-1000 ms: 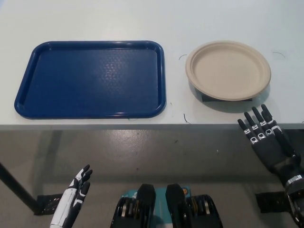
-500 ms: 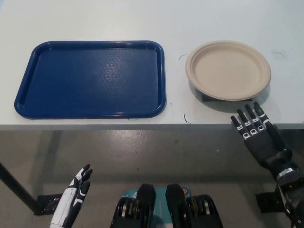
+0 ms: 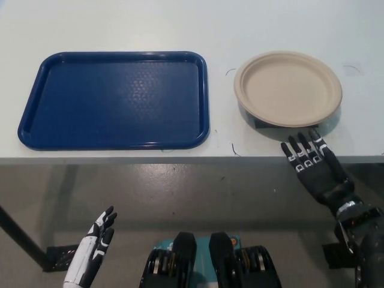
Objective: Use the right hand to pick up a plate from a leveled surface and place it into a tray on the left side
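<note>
A round beige paper plate (image 3: 288,87) is seen raised on a small dark stand (image 3: 262,123) on a pale grey table (image 3: 180,24), just beyond the tips of the spread fingers (image 3: 302,147) of the black right hand (image 3: 313,166). The hand is held flat and open at the table's near edge, palm up, fingers extended toward the plate's near rim, with nothing grasped; whether the fingertips touch the rim cannot be told. Well off to the left of those fingers, a rectangular dark blue plastic tray (image 3: 117,99) with rounded corners is laid flat on the same table, apart from the plate, and nothing is seen between the two. Faint pen marks (image 3: 233,149) are visible on the tabletop between tray and plate. The white left hand (image 3: 96,243) is held low below the table edge, over the grey floor (image 3: 180,192), fingers loosely extended and holding nothing.
</note>
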Tool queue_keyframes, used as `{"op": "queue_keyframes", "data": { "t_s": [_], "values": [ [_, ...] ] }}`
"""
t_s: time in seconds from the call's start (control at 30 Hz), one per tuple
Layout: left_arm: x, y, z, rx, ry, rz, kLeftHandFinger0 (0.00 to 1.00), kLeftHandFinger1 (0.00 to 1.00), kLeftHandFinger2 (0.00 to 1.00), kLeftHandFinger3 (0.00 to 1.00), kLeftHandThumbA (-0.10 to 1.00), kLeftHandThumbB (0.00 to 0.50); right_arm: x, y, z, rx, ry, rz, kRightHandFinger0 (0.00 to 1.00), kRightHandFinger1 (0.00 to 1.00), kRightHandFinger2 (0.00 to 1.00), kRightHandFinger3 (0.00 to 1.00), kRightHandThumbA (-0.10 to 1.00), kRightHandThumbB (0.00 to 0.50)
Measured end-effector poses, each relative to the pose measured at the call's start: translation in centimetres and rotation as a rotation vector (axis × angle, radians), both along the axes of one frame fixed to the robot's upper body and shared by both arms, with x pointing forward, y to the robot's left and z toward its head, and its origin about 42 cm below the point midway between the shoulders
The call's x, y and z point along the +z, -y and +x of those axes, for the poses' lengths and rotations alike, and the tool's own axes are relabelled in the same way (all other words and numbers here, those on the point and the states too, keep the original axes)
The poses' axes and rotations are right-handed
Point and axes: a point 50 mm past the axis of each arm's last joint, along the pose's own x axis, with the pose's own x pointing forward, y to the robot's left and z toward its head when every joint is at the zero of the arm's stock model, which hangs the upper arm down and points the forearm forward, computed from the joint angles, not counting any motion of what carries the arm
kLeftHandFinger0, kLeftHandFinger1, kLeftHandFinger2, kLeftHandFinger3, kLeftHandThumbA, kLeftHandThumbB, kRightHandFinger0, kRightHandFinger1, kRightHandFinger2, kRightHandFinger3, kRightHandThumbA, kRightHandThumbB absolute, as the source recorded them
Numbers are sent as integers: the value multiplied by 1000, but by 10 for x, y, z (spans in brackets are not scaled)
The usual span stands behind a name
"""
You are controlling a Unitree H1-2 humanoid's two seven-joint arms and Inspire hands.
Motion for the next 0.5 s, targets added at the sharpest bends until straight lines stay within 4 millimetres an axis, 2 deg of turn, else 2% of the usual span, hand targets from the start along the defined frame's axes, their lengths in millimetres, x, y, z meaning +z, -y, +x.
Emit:
{"op": "queue_keyframes", "data": {
  "t_s": [0.33,0.43,0.5],
  "values": [
    [0,0,1,-1,2,-1,1000,1000,1000,1000,1000,280,7,-2,14,0,6,-6,1000,1000,1000,1000,1000,352],
    [1,0,1,-1,5,-1,1000,1000,1000,1000,1000,286,10,-3,18,2,7,-17,1000,1000,1000,1000,1000,408],
    [1,0,2,-2,8,-2,1000,1000,1000,1000,1000,277,12,-4,22,6,-1,-35,918,1000,1000,1000,1000,426]
  ]
}}
